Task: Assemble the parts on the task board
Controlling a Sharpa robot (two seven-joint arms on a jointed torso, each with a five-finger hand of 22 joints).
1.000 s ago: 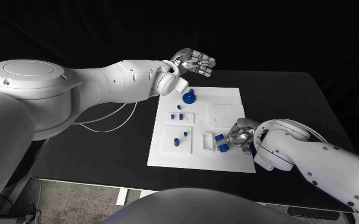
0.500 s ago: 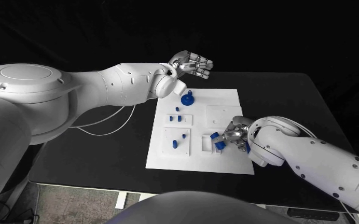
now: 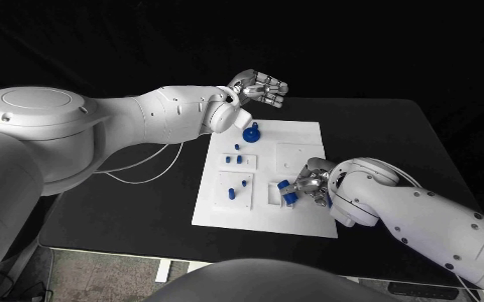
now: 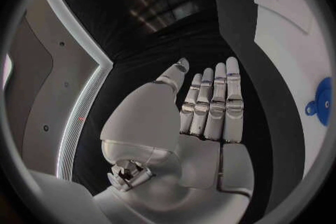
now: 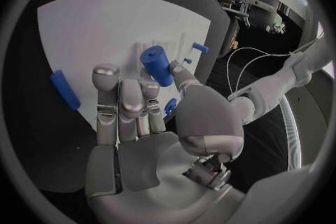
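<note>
Right hand [image 3: 310,184]: pinched a blue part [image 5: 157,65] over the board [image 3: 303,134]
Left hand [image 3: 258,87]: empty, fingers apart — raised behind board

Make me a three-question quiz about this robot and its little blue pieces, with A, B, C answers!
1. Where is the left robot hand?
A. Raised beyond the far edge of the flat white task board
B. Flat on the board
C. Under the black table

2. What colour is the short plastic cylinder at the right robot hand?
A. Red
B. Blue
C. Green

3. What is the left robot hand doing?
A. Squeezing a blue piece
B. Pulling a cable
C. Holding nothing

Answers:
1 A: the head view shows it up in the air past the board's far edge.
2 B: the right wrist view shows a blue cylinder pinched between thumb and a finger.
3 C: the left wrist view shows its palm bare, fingers straight.
</note>
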